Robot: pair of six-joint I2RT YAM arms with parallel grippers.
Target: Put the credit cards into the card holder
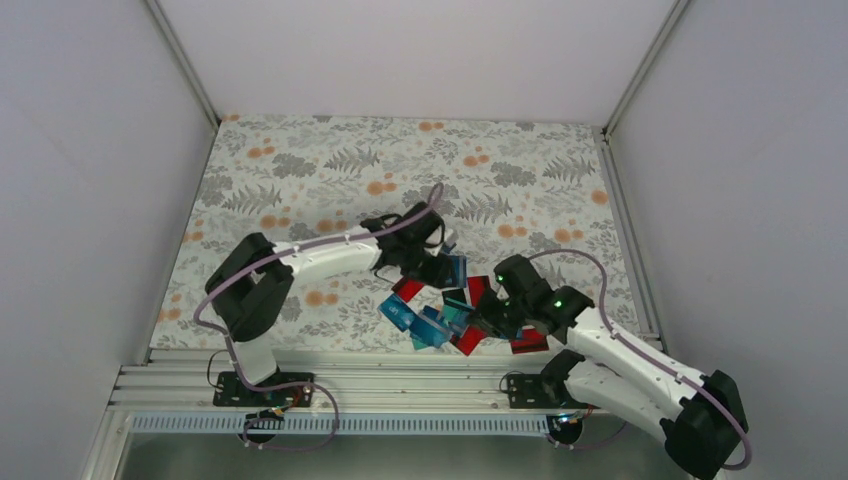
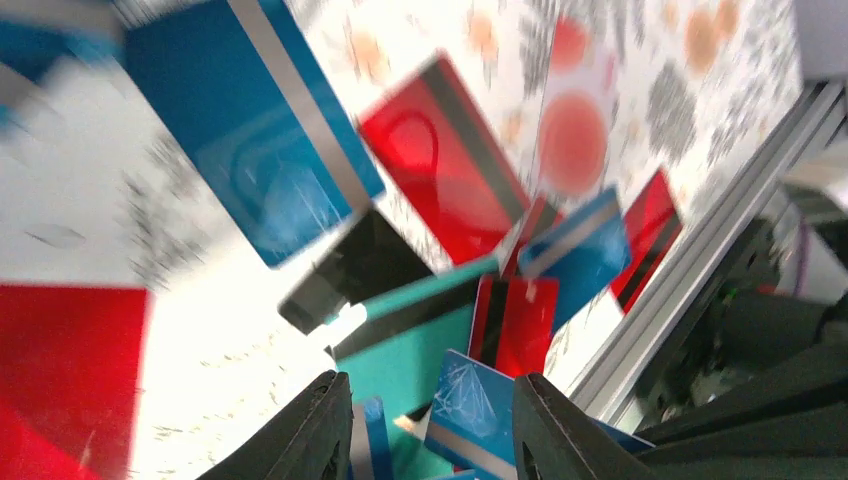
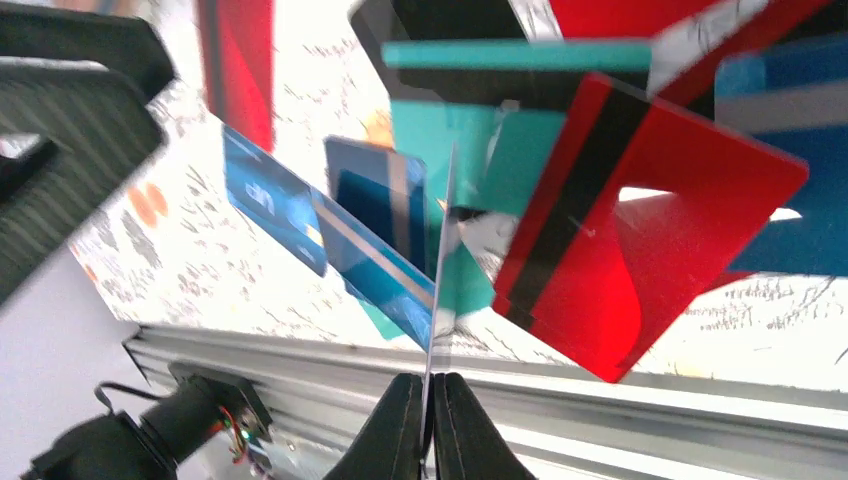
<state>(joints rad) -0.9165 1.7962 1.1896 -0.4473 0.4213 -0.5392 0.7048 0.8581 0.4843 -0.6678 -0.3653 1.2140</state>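
**Card pick-up stage.** A single card [image 3: 441, 260] is pinched by one end in the right gripper [image 3: 430, 385], whose jaws are fully closed on it. The card is held upright and edge-on, presumably so that it can be slid endwise into a slot. The other credit cards [image 1: 440, 315] are seen overlapping on the tabletop [image 1: 330, 170] just beyond those jaws, with a red card [image 3: 640, 240] nearest to one side. The jaws of the left gripper [image 2: 430, 395] are set partly apart over the same heap. Blue and teal cards are seen between them, but whether anything is gripped cannot be told. The card holder is not made out with certainty; only a tan sliver [image 2: 408, 424] between the left jaws may belong to it.
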